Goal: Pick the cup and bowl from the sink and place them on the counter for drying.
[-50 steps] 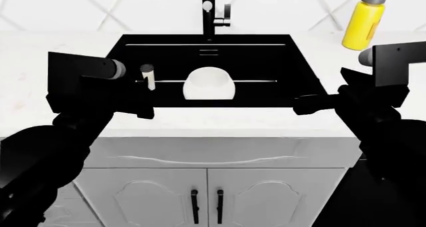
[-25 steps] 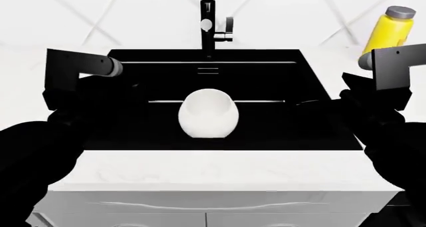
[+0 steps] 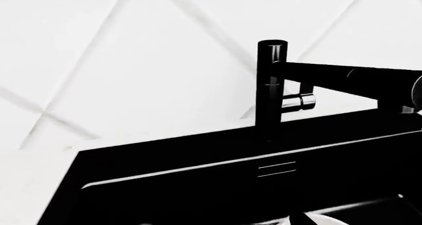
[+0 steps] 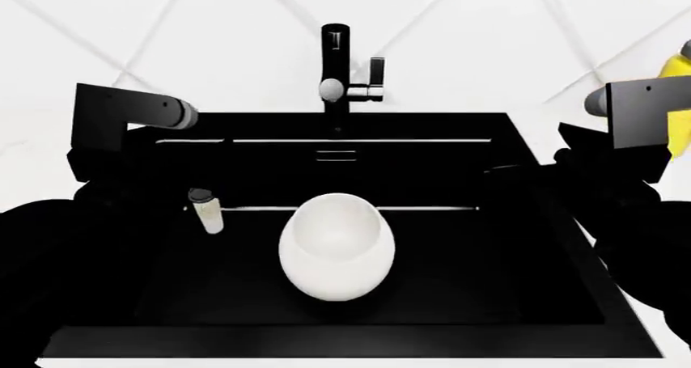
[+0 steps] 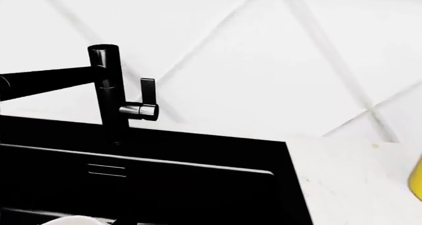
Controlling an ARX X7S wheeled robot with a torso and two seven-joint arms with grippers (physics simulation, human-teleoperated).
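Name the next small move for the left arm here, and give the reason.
Probably lower the left gripper toward the cup. The cup stands in the sink on that arm's side, left of the bowl, and nothing is gripped yet. Whether the fingers are open is hidden against the black basin.

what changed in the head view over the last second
The head camera closed in on the sink: the cabinet doors dropped out of view, and the yellow bottle slid to the right edge. The bowl and cup stay in the basin, ungrasped.
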